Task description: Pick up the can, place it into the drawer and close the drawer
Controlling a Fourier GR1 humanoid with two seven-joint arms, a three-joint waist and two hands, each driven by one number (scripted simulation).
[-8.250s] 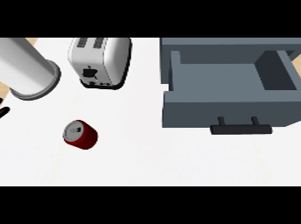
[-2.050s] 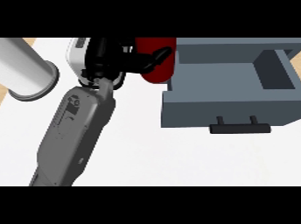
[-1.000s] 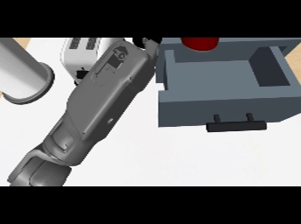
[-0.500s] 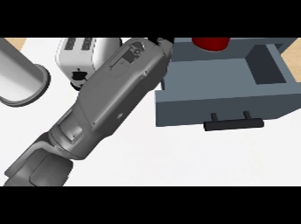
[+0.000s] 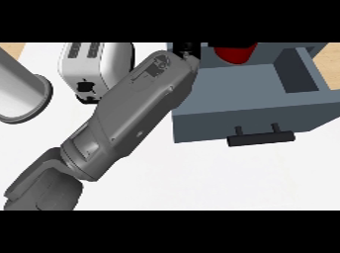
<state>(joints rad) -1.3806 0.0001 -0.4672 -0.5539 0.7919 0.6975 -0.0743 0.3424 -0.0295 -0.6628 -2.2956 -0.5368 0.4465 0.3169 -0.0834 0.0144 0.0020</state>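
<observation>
The red can shows at the picture's top, over the back part of the open grey drawer. My left forearm slants up from the lower left to the drawer's back left corner. Of my left hand only a small black part shows there, right beside the can, with the rest hidden at the top edge. The can stays with that hand, which is curled on it. The drawer's black handle faces the near side.
A white toaster stands left of the drawer, partly behind my forearm. A large grey cylinder lies at the far left. White counter spreads in front of the drawer.
The left arm has carried the can from in front of the toaster rightward, to above the drawer's back. Drawer, toaster and cylinder stay put.
</observation>
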